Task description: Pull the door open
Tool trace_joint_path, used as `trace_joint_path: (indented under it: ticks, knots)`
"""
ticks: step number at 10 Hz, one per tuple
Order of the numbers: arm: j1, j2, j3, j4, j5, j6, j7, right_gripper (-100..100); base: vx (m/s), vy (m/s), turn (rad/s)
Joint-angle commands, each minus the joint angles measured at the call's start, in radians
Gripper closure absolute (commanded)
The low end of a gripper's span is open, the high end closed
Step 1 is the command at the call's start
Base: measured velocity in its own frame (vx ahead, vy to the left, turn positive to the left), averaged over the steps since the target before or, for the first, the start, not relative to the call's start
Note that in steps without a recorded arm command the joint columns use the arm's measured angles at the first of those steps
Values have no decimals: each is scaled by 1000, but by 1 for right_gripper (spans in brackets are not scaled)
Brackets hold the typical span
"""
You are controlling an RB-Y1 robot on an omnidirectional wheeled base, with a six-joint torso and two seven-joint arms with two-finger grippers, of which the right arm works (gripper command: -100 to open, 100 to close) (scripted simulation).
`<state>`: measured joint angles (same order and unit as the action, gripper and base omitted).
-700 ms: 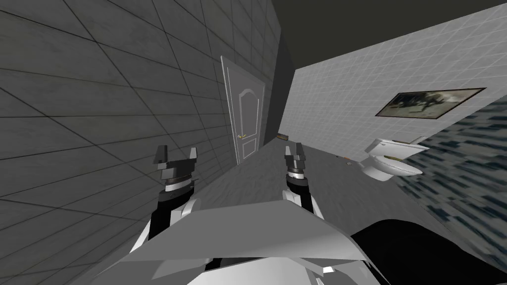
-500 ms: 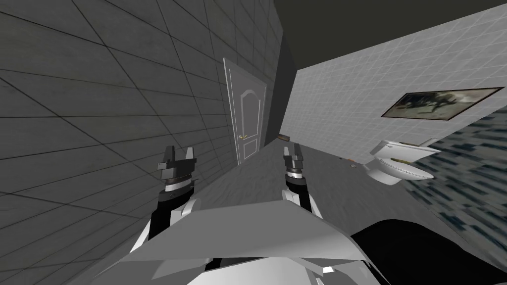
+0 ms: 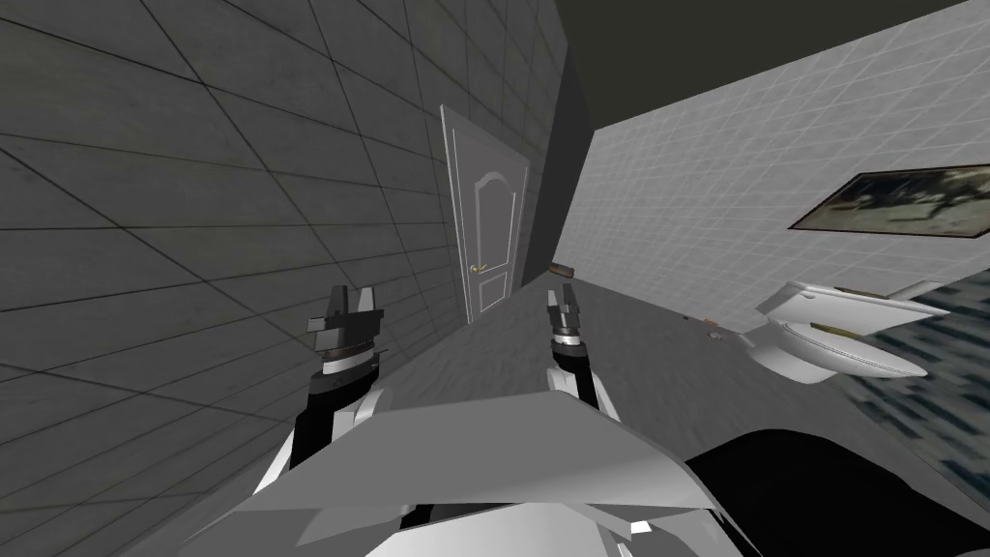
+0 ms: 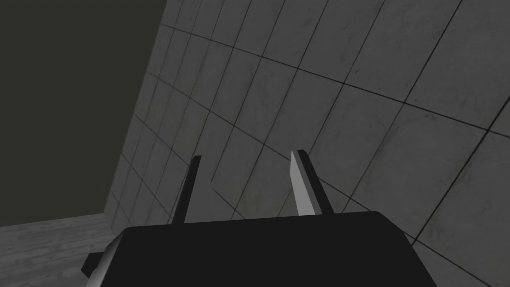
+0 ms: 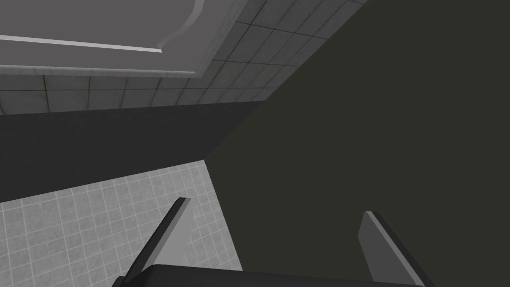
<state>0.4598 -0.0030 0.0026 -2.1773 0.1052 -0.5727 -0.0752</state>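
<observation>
I have turned a little since the earlier pictures: the toilet point(image 3: 831, 334) now lies further to my right. The door point(image 3: 488, 232) is shut, set in the dark tiled wall point(image 3: 193, 193) near that wall's far corner, well apart from both arms. Its small handle point(image 3: 476, 269) sits at the door's nearer edge. The left gripper point(image 3: 350, 302) and right gripper point(image 3: 560, 298) have fingers parted, holding nothing. I judge this the approach: drive along the wall, stop short of the door's swing, then reach for the handle. The floor point(image 3: 628, 329) ahead looks open; the wall crowds my left arm.
</observation>
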Motion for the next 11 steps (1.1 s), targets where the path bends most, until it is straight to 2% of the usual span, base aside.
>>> trace_joint_path:
  ticks: [1, 6, 11]
  knots:
    - [-13, -8, -3, 32, -1, -5, -2, -100, 69, -18, 64]
    - [-73, -33, -14, 156, -2, -19, -5, -100, 75, -26, 96]
    - [-143, -58, -27, 302, -3, -34, -9, -100, 92, -29, 124]
